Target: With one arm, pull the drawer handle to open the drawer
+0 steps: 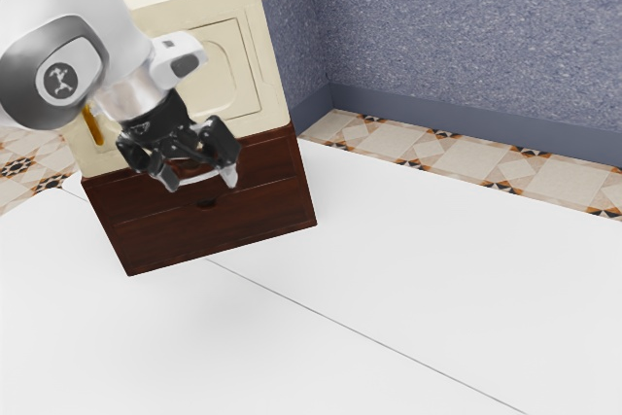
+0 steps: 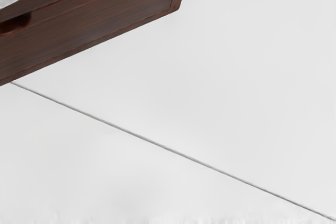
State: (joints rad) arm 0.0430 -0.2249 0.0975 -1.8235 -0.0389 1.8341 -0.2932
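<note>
A black two-finger gripper (image 1: 199, 180) on a white, rounded robot arm (image 1: 83, 26) reaches in from the exterior view's upper left, its two fingers spread apart in a released state. A pale, curved drawer handle (image 1: 200, 179) lies between them, in front of the upper part of a dark reddish-brown wooden drawer unit (image 1: 219, 230); whether either finger touches it, I cannot tell. Below the handle, a dark rounded notch (image 1: 206, 204) marks the unit's lower front. The unit stands on a smooth white tabletop (image 1: 389, 259) crossed by a thin grey line, with a cream panelled cabinet section (image 1: 209, 70) above its brown front
</note>
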